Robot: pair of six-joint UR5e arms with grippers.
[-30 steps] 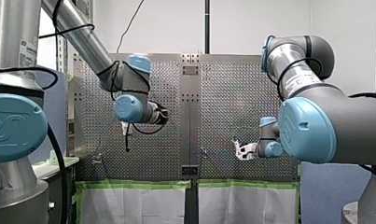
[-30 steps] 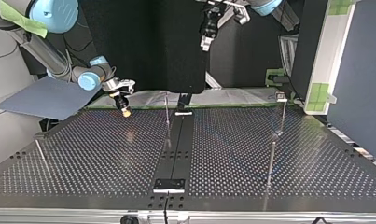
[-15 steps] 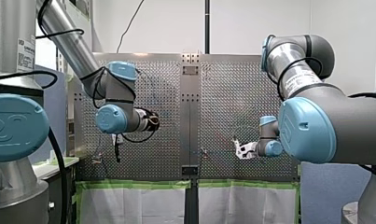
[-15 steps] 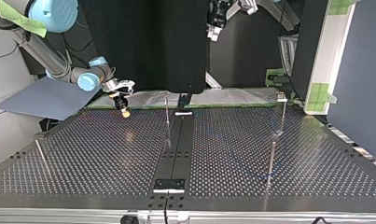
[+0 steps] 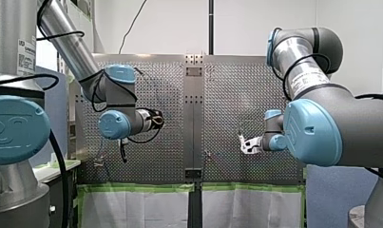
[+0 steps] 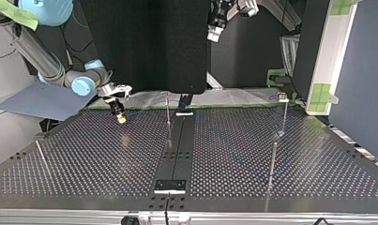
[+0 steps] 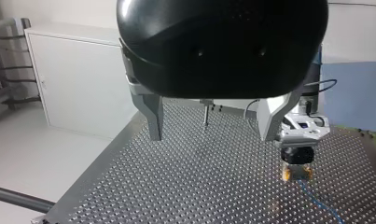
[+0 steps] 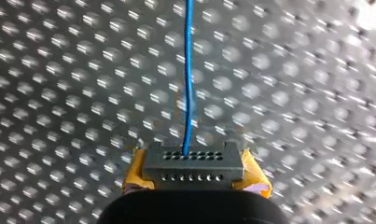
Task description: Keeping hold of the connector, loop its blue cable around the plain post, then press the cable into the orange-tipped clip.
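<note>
This is a robotics lab. A perforated metal table (image 6: 97, 159) studded with thin posts (image 6: 273, 161) is the work surface, with my left arm (image 5: 72, 40) and my right arm (image 5: 322, 128) standing at its sides. Green tape (image 5: 137, 188) runs along one edge of the table, and a plain white cabinet (image 7: 78, 88) stands beside it.

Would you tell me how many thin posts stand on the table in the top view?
4 posts: one at the back middle, two at the right, one at the left. Others may be hidden.
</note>
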